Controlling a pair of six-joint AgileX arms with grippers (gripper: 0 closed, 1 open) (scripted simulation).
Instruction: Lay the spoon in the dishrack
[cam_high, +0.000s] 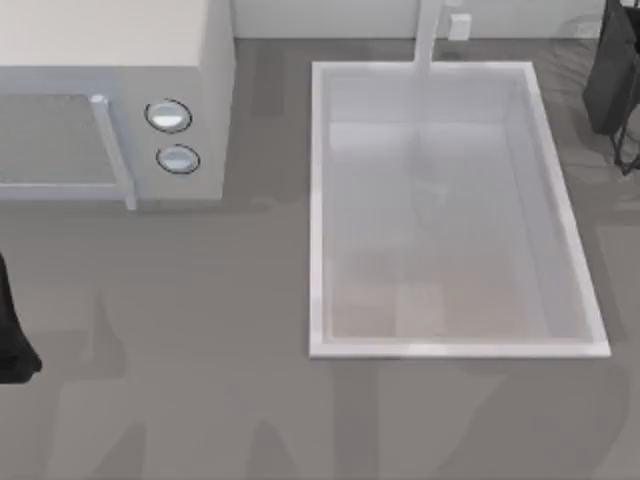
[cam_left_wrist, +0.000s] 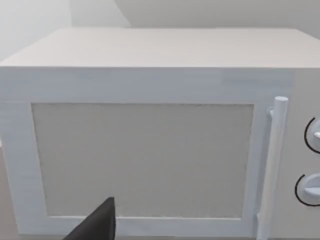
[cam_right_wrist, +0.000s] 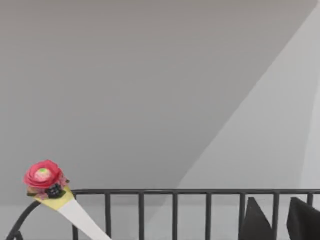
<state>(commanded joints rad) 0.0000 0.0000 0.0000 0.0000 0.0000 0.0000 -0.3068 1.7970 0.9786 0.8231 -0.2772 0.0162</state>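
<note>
The right gripper (cam_right_wrist: 274, 222) shows in its own wrist view as two dark, flat-faced wedge tips; the jaws stand apart from each other, released, with one upright wire of the rack seen through the gap. The slim cream-white spoon with a long flat handle (cam_right_wrist: 75, 212) lies well to one side of those jaws and apart from them, so it is not in their grasp. Its handle rises at a slant across the rail of the dishrack of thin dark wires (cam_right_wrist: 175, 200), crossing the rack's rounded corner. The handle widens into a yellowish collar and ends in a small red knob shaped like a layered rosette with a pale centre; the bowl of the spoon is out of sight. The rack reads as a smooth horizontal rod carried on evenly spaced vertical rods, matte and near black, and behind it stands a plain grey wall. In the top view the dishrack is a dark shape at the far right corner of the matte grey bench (cam_high: 200, 330). The left arm (cam_high: 12, 335) is parked at the bench's left edge, a black shape, and I cannot tell how its jaws stand. Right of centre sits a big white rectangular sink basin (cam_high: 318, 200) with a smooth raised rim. At the far left corner stands a boxy white microwave (cam_high: 215, 100) with a rod handle and two round dials.
</note>
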